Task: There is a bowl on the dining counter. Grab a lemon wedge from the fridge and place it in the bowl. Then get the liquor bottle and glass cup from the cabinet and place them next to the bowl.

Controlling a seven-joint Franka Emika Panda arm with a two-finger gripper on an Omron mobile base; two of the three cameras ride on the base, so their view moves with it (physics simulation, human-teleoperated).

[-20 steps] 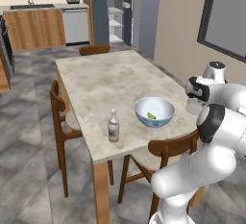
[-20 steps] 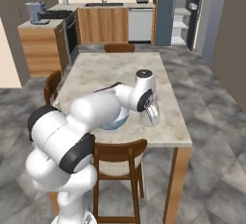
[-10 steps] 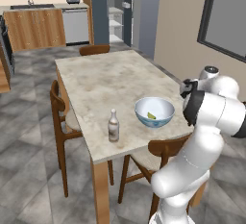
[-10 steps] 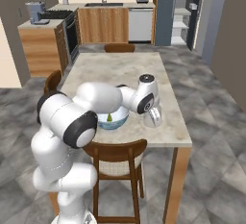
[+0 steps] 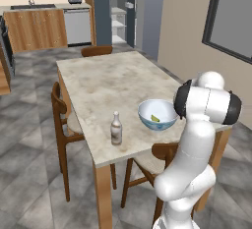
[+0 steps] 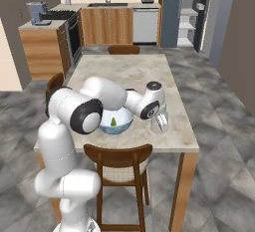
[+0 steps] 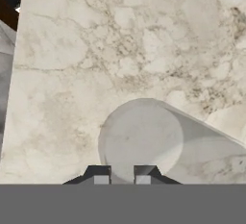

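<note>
The pale blue-white bowl (image 5: 157, 114) (image 6: 115, 125) stands near the front edge of the dining counter (image 5: 106, 78) (image 6: 130, 71) (image 7: 72, 50), with the yellow lemon wedge (image 5: 155, 119) (image 6: 114, 122) inside it. The liquor bottle (image 5: 116, 129) stands upright to the bowl's left in the left base view. My gripper (image 6: 159, 118) (image 7: 122, 172) is shut on the clear glass cup (image 6: 159, 125) (image 7: 143, 141), holding it just above the counter on the bowl's other side. Whether the cup touches the stone I cannot tell.
Wooden chairs (image 6: 118, 157) (image 5: 60, 120) stand at the near edge, the left side and the far end of the counter. The fridge (image 5: 118, 8) (image 6: 188, 8) stands at the back with a door open, beside the kitchen worktop (image 6: 119, 5).
The arm's elbow has swung forward and the hand has sunk a little with the glass cup, close beside the bowl. Bowl, lemon wedge and bottle have stayed put.
</note>
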